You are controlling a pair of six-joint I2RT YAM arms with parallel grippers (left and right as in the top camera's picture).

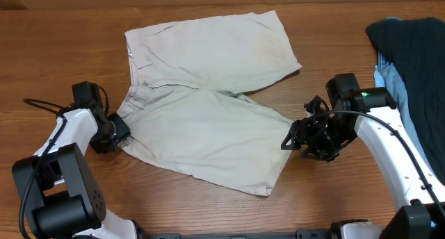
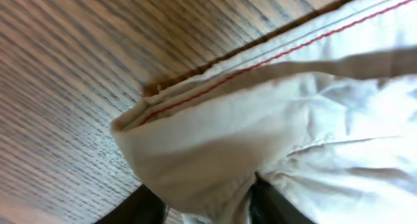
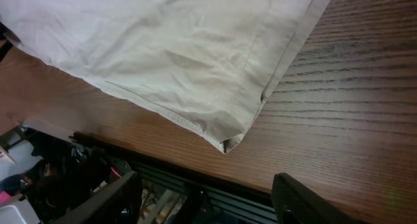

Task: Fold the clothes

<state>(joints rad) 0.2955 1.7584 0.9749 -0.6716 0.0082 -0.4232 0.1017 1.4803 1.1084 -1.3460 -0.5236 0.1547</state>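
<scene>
Shorts (image 1: 208, 93) lie flat on the bench (image 1: 69, 30), waistband left, legs running right, the left gripper (image 1: 117, 131) part open around their waistband corner, the released right gripper (image 1: 292, 138) just beside the near hem.

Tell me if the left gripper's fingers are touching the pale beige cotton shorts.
Touching. The left wrist view shows the pale beige cotton shorts bunched between the left gripper's dark fingers, fabric pressed against both.
</scene>
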